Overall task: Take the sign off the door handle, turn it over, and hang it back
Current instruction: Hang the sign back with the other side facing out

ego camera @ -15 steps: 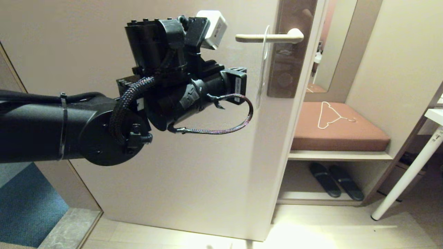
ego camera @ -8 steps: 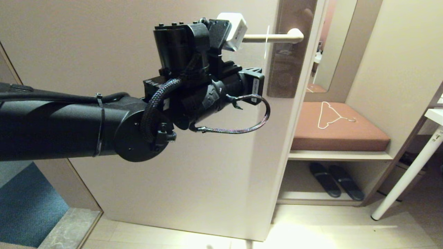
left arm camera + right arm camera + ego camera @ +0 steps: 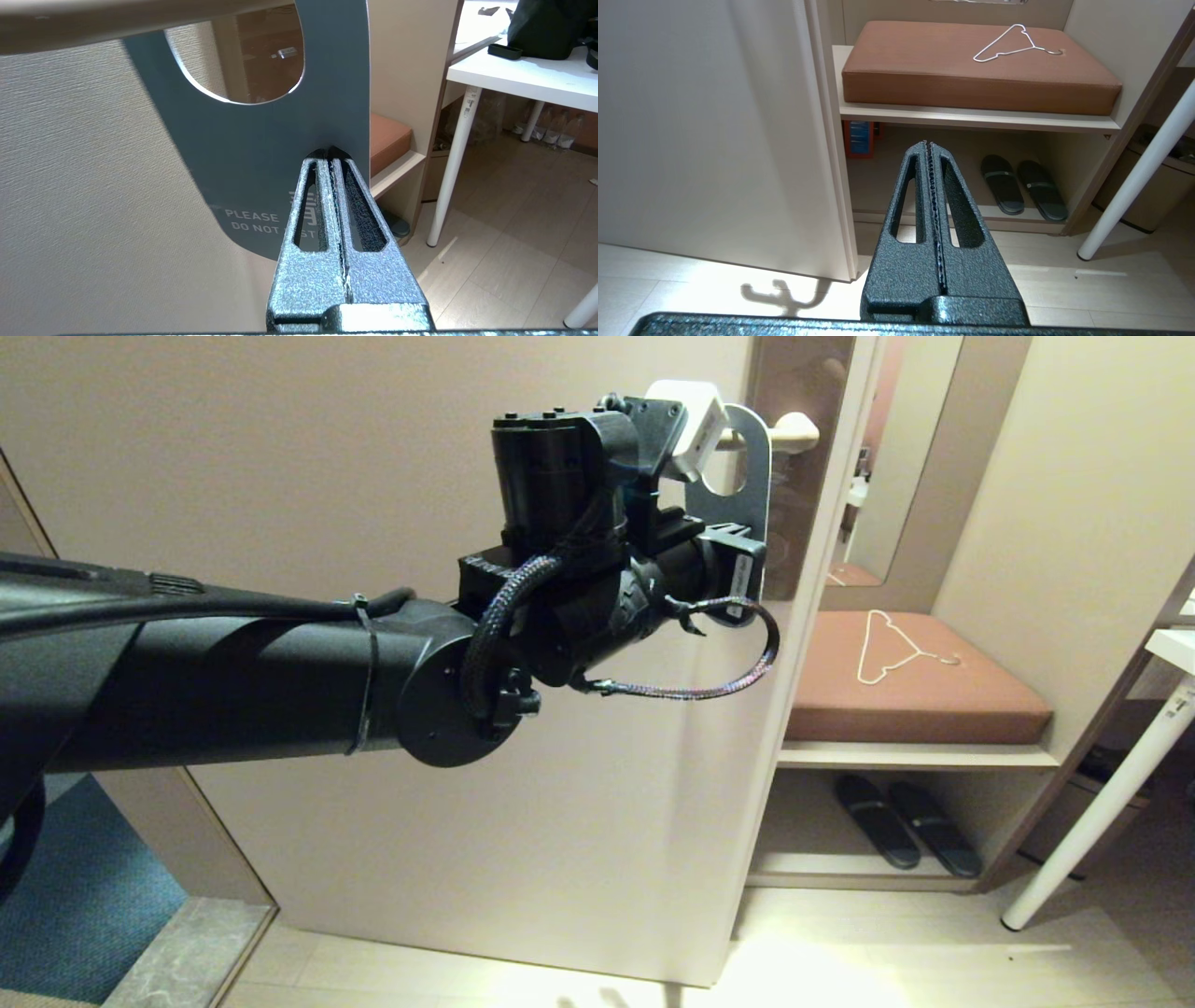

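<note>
My left gripper [image 3: 331, 156] is shut and pushes against the sign [image 3: 261, 140], its hole around the door handle [image 3: 117, 21]; twisting now could snag it.

My right gripper [image 3: 930, 149] is clenched empty, facing the bench's [image 3: 971, 116] front edge.

- The left arm reaches from the robot's left across the front of the door [image 3: 373, 476], with the left gripper [image 3: 330, 153] up at the door handle [image 3: 794, 429].
- The sign [image 3: 747, 476] hangs on the door handle, which passes through its hole, and it sits between the gripper and the door.
- Right of the door's edge is an alcove with a cushion [image 3: 910, 681] on a shelf.
- A wire hanger [image 3: 892, 649] lies on the cushion.
- A pair of slippers [image 3: 906, 821] sits under the shelf.
- A table leg [image 3: 1092, 812] slants down at the far right.
- The right gripper [image 3: 930, 145] sits low, pointing at the alcove.
</note>
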